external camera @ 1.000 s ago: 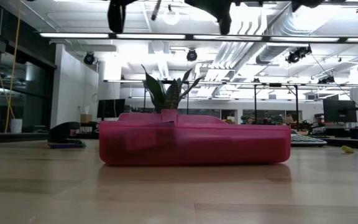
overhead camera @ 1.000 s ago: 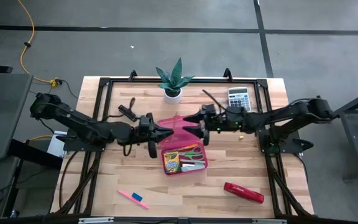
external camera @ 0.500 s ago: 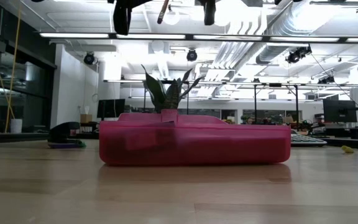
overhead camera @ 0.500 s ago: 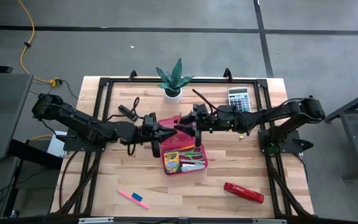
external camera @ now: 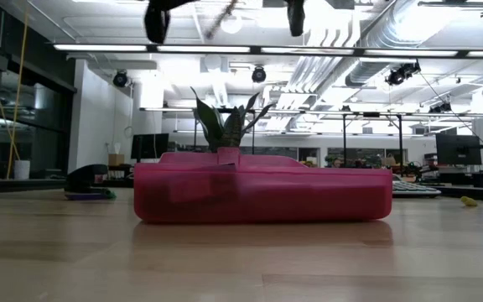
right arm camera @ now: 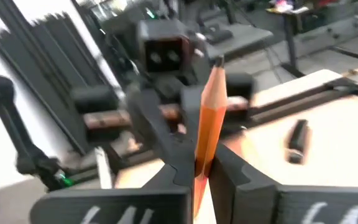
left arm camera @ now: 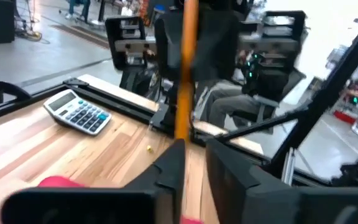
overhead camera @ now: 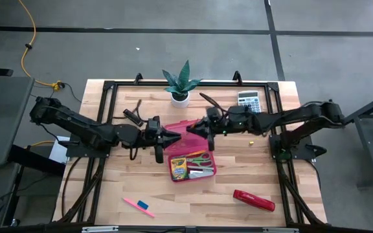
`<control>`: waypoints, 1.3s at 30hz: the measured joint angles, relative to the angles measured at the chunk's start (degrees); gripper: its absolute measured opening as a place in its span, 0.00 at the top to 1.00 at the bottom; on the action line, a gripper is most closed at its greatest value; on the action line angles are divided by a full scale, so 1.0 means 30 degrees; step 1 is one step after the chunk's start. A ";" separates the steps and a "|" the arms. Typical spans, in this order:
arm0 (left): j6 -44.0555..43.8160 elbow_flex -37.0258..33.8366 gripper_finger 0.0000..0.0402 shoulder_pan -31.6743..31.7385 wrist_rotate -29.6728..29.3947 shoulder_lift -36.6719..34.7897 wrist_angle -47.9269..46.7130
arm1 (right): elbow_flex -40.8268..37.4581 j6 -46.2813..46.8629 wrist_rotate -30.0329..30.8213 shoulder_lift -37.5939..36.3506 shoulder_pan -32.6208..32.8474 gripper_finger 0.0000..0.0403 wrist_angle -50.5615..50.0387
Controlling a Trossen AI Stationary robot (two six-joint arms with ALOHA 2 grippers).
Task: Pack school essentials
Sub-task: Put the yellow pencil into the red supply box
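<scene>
Handover over the case: right gripper clamped on pencil, left gripper easing open beside it; next, lower pencil into case.

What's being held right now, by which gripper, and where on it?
The orange pencil: the right gripper is shut on its lower shaft, point up. The left gripper is open beside it.

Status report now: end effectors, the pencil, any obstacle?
Right end effector shut on orange pencil. Left end effector alongside the pencil, grip unclear. Both above pink case. No obstacle seen.
</scene>
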 joint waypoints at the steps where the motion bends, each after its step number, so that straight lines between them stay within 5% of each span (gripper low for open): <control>1: 0.0014 -0.0007 0.83 0.0000 0.0013 -0.0529 -0.0712 | 0.0014 -0.0251 0.0016 -0.0355 -0.0091 0.99 -0.0900; 8: 0.0014 -0.0015 0.67 0.0000 0.0024 -0.4681 -0.4681 | 0.2653 -0.1804 0.0027 -0.0515 -0.0229 0.99 -0.7944; 20: 0.1185 -0.0015 0.63 0.0000 -0.0422 -0.8187 -0.5023 | 1.0587 -0.3126 -0.0536 0.6846 0.0392 1.00 -2.0166; 29: 0.1173 -0.0015 0.63 0.0000 -0.0417 -0.7923 -0.5238 | 1.3119 -0.4888 -0.0541 1.0620 0.0608 1.00 -2.2967; 39: 0.1158 -0.0007 0.63 0.0000 -0.0417 -0.7793 -0.5846 | 1.3139 -0.5954 -0.0483 1.1036 0.0604 1.00 -2.3697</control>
